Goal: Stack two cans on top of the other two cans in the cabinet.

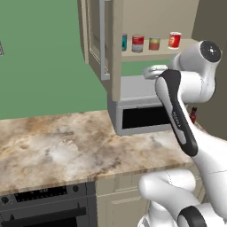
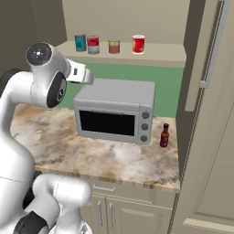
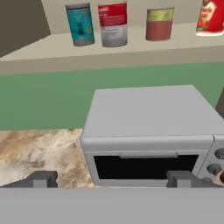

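Note:
Four cans stand in a row on the cabinet shelf (image 3: 131, 54). From the left they are the teal can (image 3: 80, 24), the red can with a grey lower band (image 3: 113, 24), the orange-tan can (image 3: 159, 24) and the bright red white-rimmed can (image 3: 211, 16). The right base view shows the same row: teal (image 2: 80, 42), red-and-grey (image 2: 93, 45), orange-tan (image 2: 114, 46), bright red (image 2: 138, 44). My gripper (image 3: 111, 178) is open and holds nothing. It hangs in front of the microwave, below the shelf and well short of the cans. The hand (image 2: 84, 75) points toward the cabinet.
A grey microwave (image 2: 114, 109) sits on the marble counter (image 1: 57, 146) directly under the shelf. A small dark sauce bottle (image 2: 164, 135) stands to its right. The cabinet's solid panelled door (image 1: 99, 40) stands open at the left. An oven front (image 1: 44, 199) lies below the counter.

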Robot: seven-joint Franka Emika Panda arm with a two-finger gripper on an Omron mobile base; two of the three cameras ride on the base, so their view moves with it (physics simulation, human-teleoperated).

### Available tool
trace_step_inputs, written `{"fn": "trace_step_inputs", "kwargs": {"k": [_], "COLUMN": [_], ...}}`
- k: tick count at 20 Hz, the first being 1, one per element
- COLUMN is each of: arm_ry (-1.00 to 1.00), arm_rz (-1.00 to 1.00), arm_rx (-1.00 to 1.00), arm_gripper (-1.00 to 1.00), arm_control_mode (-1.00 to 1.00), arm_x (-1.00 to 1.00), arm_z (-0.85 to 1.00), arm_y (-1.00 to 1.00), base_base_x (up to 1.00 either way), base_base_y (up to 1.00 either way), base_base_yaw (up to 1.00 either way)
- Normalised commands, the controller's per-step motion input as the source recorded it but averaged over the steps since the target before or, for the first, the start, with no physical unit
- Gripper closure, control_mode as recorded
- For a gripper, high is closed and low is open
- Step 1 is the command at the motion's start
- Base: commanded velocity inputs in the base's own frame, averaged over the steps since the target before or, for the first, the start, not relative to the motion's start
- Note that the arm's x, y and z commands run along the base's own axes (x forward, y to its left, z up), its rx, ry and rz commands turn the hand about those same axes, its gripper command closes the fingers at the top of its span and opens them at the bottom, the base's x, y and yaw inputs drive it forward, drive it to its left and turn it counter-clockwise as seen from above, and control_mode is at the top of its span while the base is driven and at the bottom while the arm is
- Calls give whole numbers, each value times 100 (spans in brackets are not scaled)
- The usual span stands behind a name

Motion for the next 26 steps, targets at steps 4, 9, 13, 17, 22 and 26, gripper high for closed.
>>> {"fn": "trace_step_inputs", "kwargs": {"k": [4, 9, 13, 17, 22, 26], "arm_ry": [-17, -8, -1, 0, -2, -4], "arm_rz": [0, 1, 2, 0, 4, 6], "arm_rx": [0, -2, -2, -6, -1, 0], "arm_gripper": [-100, -100, -100, -100, -100, -100], "arm_control_mode": [-100, -100, -100, -100, -100, -100], "arm_x": [24, 34, 36, 38, 40, 37], "arm_z": [42, 30, 22, 21, 15, 2], "arm_y": [0, 0, -3, -2, 0, -1], "base_base_x": [0, 0, 0, 0, 0, 0], "base_base_y": [0, 0, 0, 0, 0, 0], "base_base_yaw": [0, 0, 0, 0, 0, 0]}}
